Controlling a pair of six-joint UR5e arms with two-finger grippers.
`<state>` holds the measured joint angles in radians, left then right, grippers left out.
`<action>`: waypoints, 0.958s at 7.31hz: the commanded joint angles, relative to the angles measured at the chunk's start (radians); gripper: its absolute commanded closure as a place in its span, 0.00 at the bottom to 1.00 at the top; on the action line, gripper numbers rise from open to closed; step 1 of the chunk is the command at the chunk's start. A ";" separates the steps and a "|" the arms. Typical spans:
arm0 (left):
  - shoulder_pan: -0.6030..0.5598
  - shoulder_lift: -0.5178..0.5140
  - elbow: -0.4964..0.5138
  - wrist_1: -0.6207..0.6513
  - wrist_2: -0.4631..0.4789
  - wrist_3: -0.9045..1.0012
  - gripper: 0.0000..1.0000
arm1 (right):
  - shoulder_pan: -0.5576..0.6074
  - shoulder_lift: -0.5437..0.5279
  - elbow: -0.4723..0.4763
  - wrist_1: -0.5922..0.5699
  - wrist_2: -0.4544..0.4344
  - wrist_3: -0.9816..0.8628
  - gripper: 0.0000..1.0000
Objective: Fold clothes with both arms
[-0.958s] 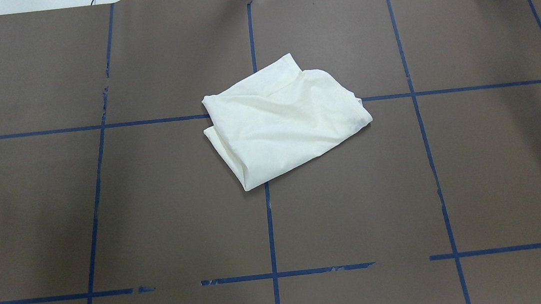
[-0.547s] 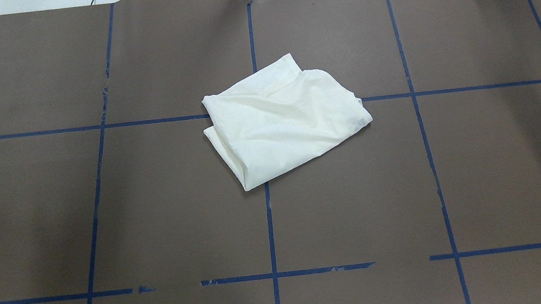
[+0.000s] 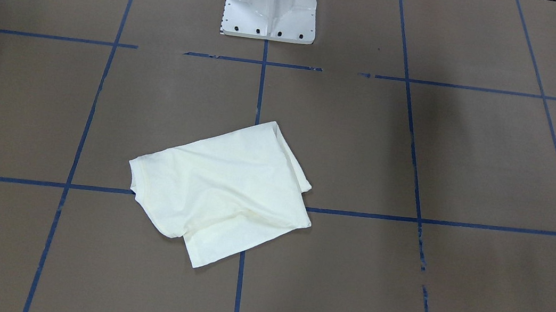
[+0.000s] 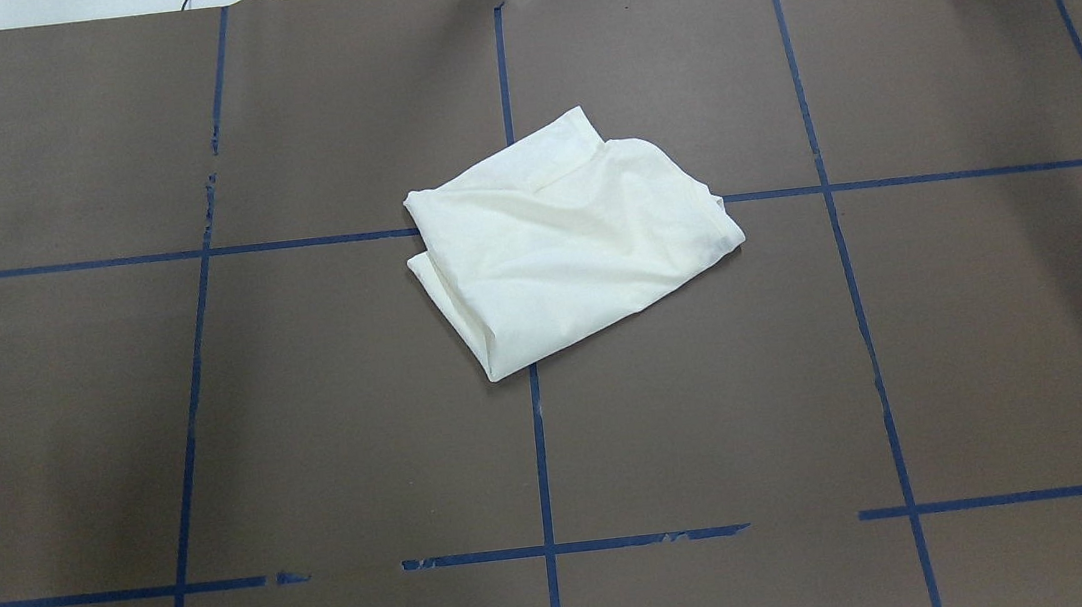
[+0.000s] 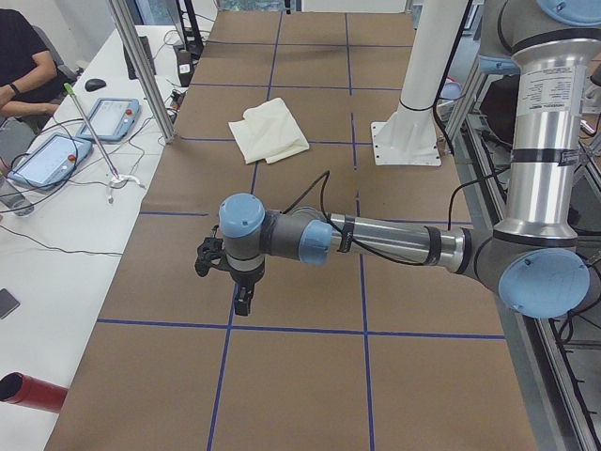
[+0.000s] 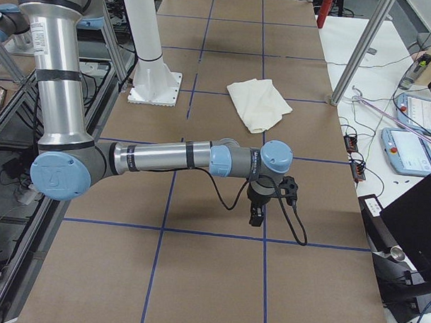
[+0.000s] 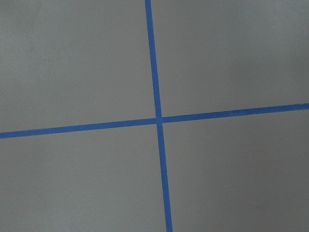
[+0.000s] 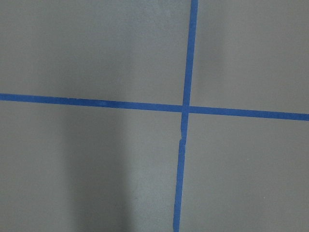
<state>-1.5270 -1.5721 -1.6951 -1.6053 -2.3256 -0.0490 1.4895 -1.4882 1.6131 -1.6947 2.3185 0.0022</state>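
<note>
Shirt (image 4: 570,245) is what we see first: a cream-white bundle, folded over on itself, plain side up, lying flat on the brown table (image 4: 312,418). It sits straight out in front of the white pedestal (image 3: 270,10), well apart from it, across a crossing of the blue tape lines (image 4: 539,444). One folded edge points back toward the pedestal, and a hemmed edge lies on the robot's right side of it.

We find the left arm (image 5: 394,240) stretched low over the table, off to the pedestal's left and well apart from the shirt. Its left gripper (image 5: 241,303) points down above the cover, near a tape crossing. We cannot tell how far its fingers are spread; nothing hangs from it. The right arm (image 6: 159,158) reaches out the same way on the pedestal's other side. Its right gripper (image 6: 254,218) also points down over bare cover, with nothing hanging from it. We cannot tell whether it is spread or closed. Both wrist views show us only brown cover and a crossing of blue tape.
</note>
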 commanded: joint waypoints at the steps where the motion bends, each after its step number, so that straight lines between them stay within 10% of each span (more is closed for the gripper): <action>1: 0.001 0.000 -0.024 0.021 -0.027 0.001 0.00 | 0.000 -0.004 0.002 0.001 0.001 -0.001 0.00; 7: -0.002 0.095 -0.116 0.096 -0.031 0.001 0.00 | 0.000 -0.012 -0.002 0.000 0.002 0.001 0.00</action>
<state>-1.5303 -1.5170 -1.7659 -1.5432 -2.3561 -0.0475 1.4895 -1.4986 1.6120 -1.6938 2.3205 0.0030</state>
